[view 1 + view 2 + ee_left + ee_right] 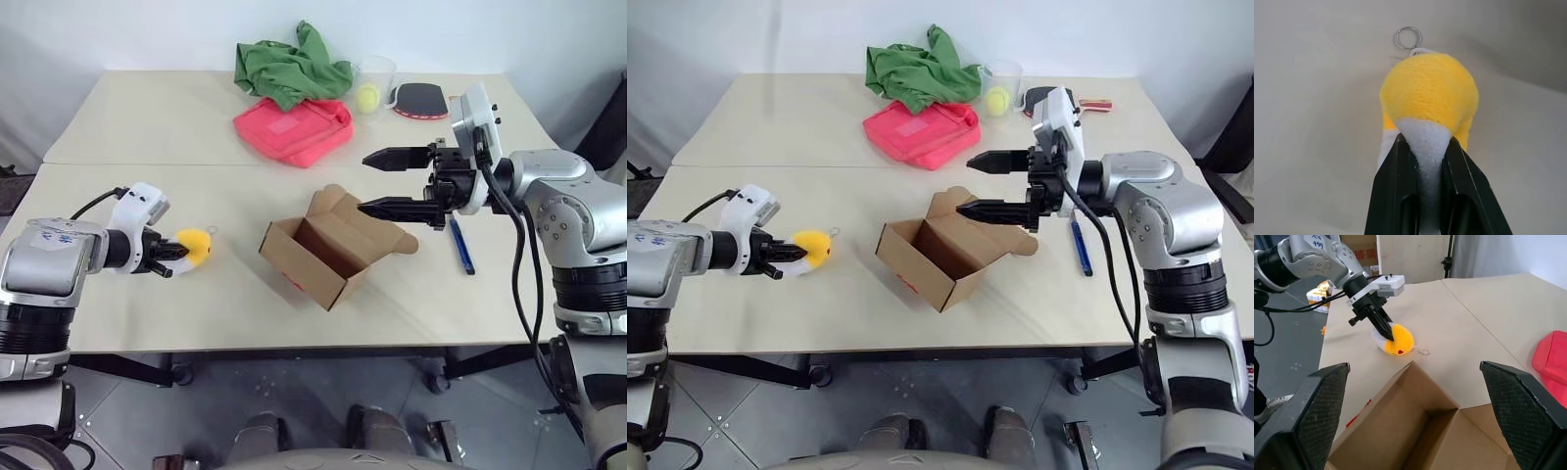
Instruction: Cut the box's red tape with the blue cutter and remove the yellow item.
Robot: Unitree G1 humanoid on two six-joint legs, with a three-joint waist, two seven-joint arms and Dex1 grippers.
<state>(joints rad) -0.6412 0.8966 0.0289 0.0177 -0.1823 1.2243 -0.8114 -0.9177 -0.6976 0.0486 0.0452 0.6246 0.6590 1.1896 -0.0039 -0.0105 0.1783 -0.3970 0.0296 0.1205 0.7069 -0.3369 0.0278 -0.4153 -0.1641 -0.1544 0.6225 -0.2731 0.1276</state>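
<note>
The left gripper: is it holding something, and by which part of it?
The left gripper is shut on the yellow plush keychain, pinching its white part. The right gripper is open, holding nothing.

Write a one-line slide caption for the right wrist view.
Open right gripper above the opened box; beyond, left gripper shut on the yellow item at the table.

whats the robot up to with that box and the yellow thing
The cardboard box sits open on the table, its flaps up. The left tool is shut on the yellow plush toy, holding it at the tabletop to the left of the box. The right tool hangs open above the box's right flap, holding nothing. The blue cutter lies on the table to the right of the box.
</note>
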